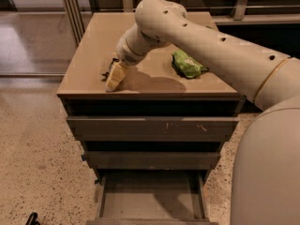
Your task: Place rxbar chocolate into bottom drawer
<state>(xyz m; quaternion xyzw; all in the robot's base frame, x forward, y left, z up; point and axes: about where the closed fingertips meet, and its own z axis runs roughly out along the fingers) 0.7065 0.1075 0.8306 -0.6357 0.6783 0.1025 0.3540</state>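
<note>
Countertop [89,50]: 1 pincer [114,81] beside 1 bar [108,72], 1 bag [188,64].

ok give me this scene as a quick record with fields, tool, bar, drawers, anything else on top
tool: low over the front left of the cabinet top, at the rxbar chocolate
rxbar chocolate: lying on the cabinet top, mostly hidden by the tool, dark edge showing to its left
bottom drawer: pulled open, grey floor showing
upper two drawers: shut
green snack bag: on the cabinet top, right of the tool, apart from it
task state: bar not yet in the drawer
</note>
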